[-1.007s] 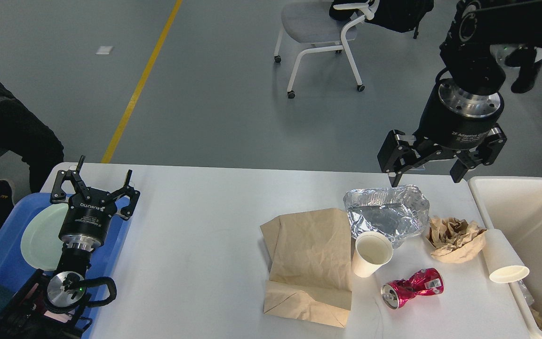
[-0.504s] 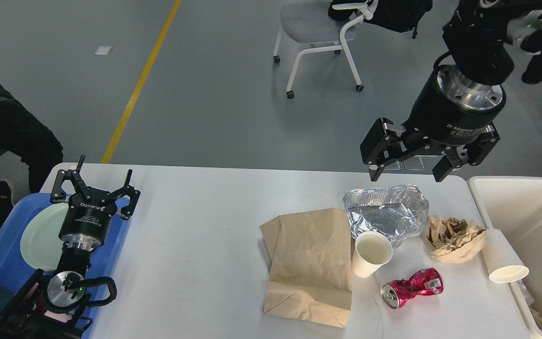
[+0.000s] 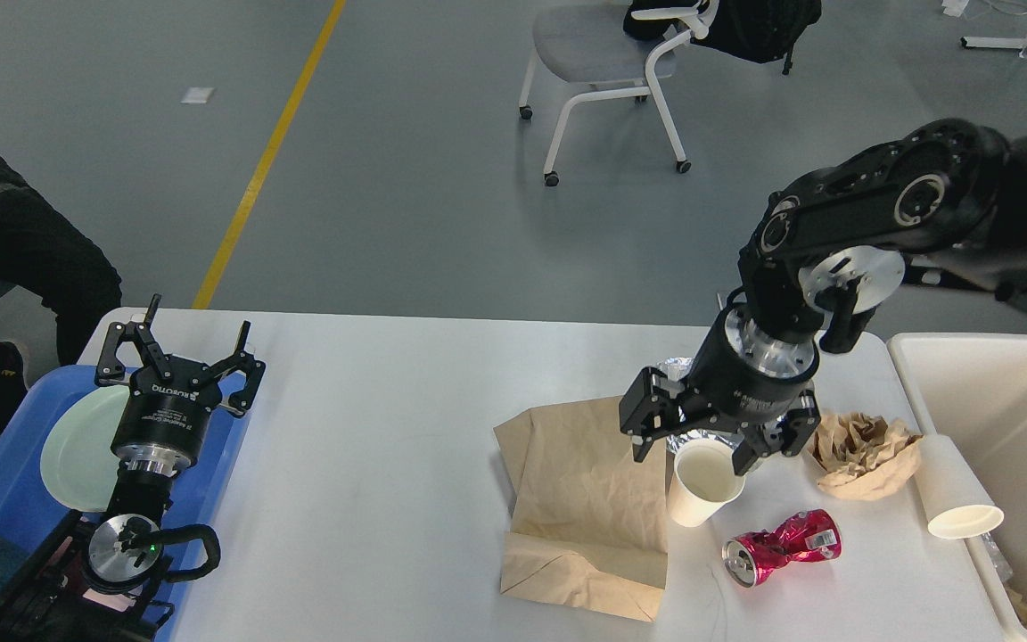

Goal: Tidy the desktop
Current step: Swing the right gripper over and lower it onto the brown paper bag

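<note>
Right gripper (image 3: pixel 694 456) — now lower, over cup (image 3: pixel 703 483)

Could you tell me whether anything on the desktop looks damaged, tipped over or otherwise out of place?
Yes. A red can lies crushed on its side on the desktop. One paper cup lies tipped against the bin, while another stands upright below the open right end effector. A crumpled paper wad lies nearby.
</note>
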### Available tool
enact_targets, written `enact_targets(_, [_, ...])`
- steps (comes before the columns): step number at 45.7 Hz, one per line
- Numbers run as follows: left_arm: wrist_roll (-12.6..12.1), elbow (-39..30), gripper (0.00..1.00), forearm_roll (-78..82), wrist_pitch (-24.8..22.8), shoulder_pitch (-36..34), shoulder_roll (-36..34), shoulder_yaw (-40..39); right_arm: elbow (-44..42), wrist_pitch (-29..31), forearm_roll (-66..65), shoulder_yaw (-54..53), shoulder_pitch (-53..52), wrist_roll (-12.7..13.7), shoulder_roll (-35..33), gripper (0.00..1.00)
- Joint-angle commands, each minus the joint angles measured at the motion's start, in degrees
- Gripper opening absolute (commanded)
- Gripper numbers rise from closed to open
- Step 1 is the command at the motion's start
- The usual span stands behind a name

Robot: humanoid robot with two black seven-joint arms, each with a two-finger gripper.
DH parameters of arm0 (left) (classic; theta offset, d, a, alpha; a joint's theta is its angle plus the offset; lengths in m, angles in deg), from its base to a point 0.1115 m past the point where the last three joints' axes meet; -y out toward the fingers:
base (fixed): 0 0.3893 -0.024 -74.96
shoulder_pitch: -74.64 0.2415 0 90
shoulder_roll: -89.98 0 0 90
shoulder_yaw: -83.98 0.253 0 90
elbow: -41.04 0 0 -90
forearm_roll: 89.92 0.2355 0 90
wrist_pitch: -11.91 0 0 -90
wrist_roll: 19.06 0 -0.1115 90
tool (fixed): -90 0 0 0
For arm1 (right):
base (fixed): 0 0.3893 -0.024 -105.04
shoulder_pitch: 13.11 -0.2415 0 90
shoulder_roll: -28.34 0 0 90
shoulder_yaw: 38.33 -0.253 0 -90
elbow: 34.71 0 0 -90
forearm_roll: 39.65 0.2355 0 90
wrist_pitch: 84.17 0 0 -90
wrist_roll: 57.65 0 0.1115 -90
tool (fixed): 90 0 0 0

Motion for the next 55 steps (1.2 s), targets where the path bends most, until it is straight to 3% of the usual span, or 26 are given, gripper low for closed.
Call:
enact_targets(1, [0.0,0.0,0.96,0.0,0.0,-0.1,0.0,0.0,-0.3,-9.8,-0.2,-0.7,8.3,0.1,1.7,1.0])
enact_targets(10, [0.0,0.0,0.96,0.0,0.0,0.0,0.0,0.0,-2.8,-18.1,-0.2,-0.7,16.3,0.0,3.1,1.0])
enact_targets(33, [0.0,0.0,0.96,0.0,0.0,0.0,0.0,0.0,-13.8,-23.7,0.1,-4.3,31.4,0.0,6.6,1.0])
enact_targets(47, [0.0,0.0,0.96,0.0,0.0,0.0,0.0,0.0,-14.4,-27.8,0.6,-6.1,32.4,0.0,6.9,1.0])
enact_targets(55, [0.0,0.0,0.96,0.0,0.0,-0.1,0.0,0.0,-13.7,-26.1,4.8,-9.4,30.2,0.0,5.5,1.0])
